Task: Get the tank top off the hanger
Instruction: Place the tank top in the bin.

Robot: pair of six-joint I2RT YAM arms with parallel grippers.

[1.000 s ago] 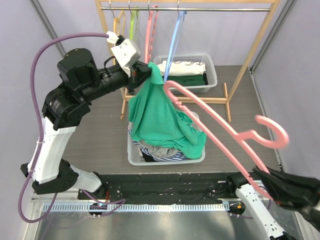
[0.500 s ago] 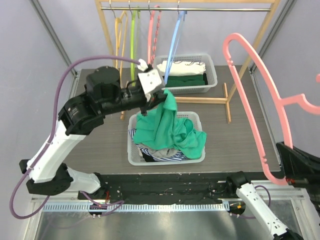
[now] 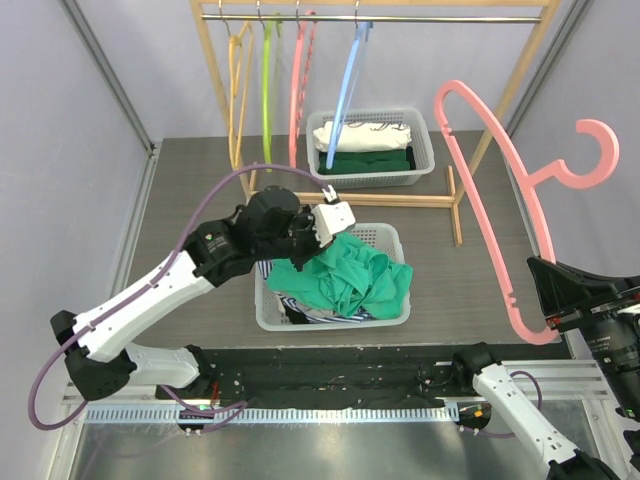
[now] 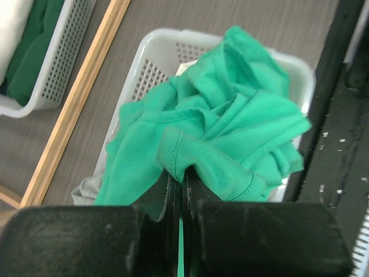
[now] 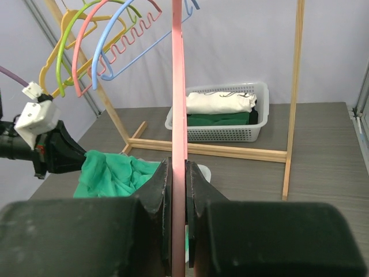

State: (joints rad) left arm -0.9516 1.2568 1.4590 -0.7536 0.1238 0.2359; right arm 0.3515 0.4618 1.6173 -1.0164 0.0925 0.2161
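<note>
Evidently the separation itself is done: the pink plastic hanger (image 5: pixel 179 86) stands bare at the right of the scene, clamped between the jaws of the right gripper (image 5: pixel 179 173) and well apart from the garment. The green fabric tank top (image 3: pixel 355 280) lies crumpled in the near white perforated plastic basket (image 3: pixel 330 322) at centre, with one hem fold pinched in the closed left gripper (image 4: pixel 180 190) just above the heap. What remains, in my judgement, is only to release that fold and set the hanger aside.
</note>
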